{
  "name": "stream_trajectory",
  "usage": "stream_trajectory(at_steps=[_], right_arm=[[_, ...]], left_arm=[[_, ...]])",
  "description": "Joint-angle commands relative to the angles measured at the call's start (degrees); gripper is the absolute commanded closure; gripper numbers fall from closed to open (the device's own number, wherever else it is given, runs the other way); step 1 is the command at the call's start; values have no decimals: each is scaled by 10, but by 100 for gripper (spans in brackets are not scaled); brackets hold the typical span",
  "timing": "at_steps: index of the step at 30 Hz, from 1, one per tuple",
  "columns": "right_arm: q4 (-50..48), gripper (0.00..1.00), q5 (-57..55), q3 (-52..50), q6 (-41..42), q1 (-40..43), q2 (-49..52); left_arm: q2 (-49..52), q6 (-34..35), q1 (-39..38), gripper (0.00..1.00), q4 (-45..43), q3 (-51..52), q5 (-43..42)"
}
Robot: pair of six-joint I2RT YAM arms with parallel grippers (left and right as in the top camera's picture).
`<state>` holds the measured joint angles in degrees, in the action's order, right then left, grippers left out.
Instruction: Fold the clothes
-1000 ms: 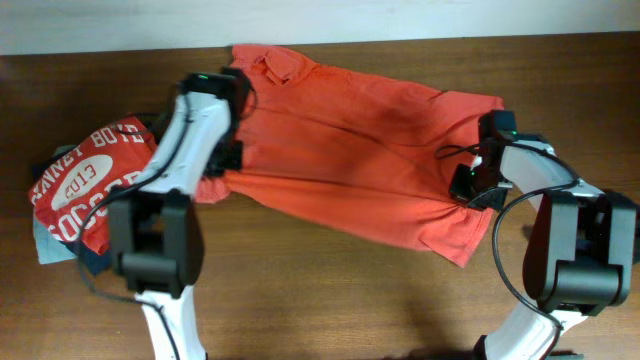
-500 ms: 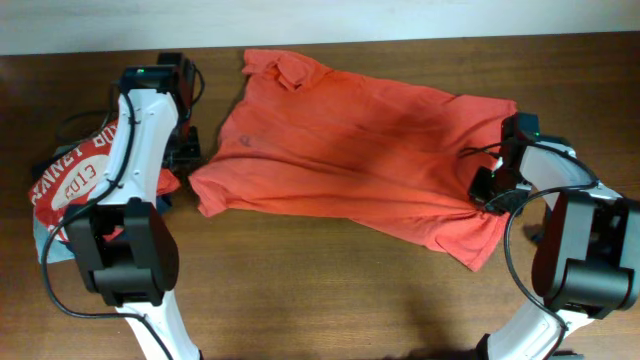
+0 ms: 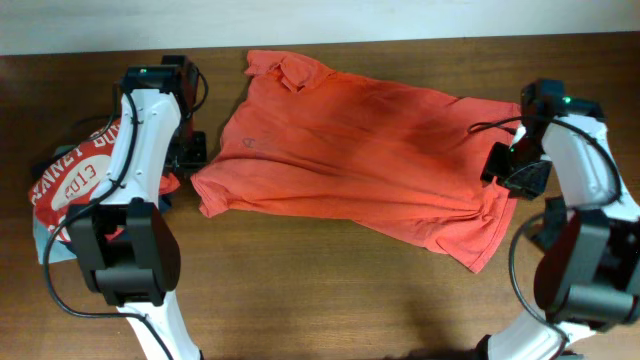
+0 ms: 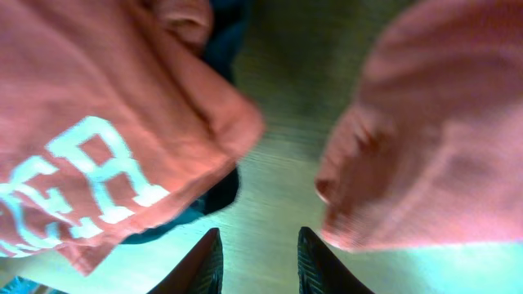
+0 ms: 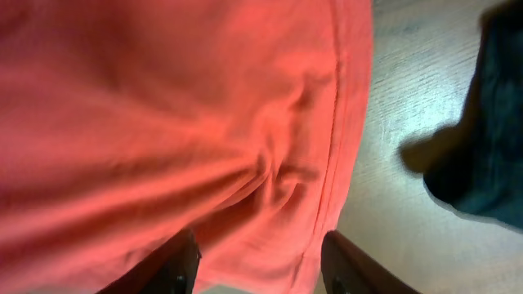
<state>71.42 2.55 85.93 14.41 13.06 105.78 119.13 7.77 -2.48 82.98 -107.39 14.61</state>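
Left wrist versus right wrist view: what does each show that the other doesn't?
Left wrist only: the red tee with white lettering, lying over a dark garment, and the open left claw above bare table. Right wrist only: the open right claw over the orange shirt at its bunched hem. Both: the orange shirt and the wooden table.

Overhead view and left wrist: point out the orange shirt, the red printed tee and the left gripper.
orange shirt (image 3: 350,150): overhead view, mid-chest fabric.
red printed tee (image 3: 78,185): overhead view, white print.
left gripper (image 4: 257,263): left wrist view, gap between fingertips.
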Motion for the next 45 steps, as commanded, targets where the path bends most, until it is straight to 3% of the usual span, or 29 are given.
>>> stream_trajectory(at_steps=[1,5,11,14,21,27,33,42,45], right_arm=[[32,46,75,9,-43,1,-23],[67,46,107,9,-78,1,-24],[76,45,133,9,-132,-27,-56],[74,40,129,9,-138,-68,-100],[76,34,21,9,-43,-134,-170],[75,34,12,9,-19,-153,-184],[68,32,12,9,-19,-153,-183],[56,28,12,9,-19,-153,-183],[55,28,12,9,-19,-153,-183]], left_arm=[[-33,-32,-24,71,3,-7,-35],[-63,-41,-47,77,-7,-7,-35],[-151,-47,-66,76,-28,-7,-33],[-200,-49,-73,76,-25,-6,-33],[-229,-64,-99,72,-31,60,-63],[-229,-61,-102,71,-130,227,-72],[-229,-61,-89,57,-276,369,-97],[-229,-61,-89,15,-475,498,-97],[-225,-61,-89,8,-518,502,-97]])
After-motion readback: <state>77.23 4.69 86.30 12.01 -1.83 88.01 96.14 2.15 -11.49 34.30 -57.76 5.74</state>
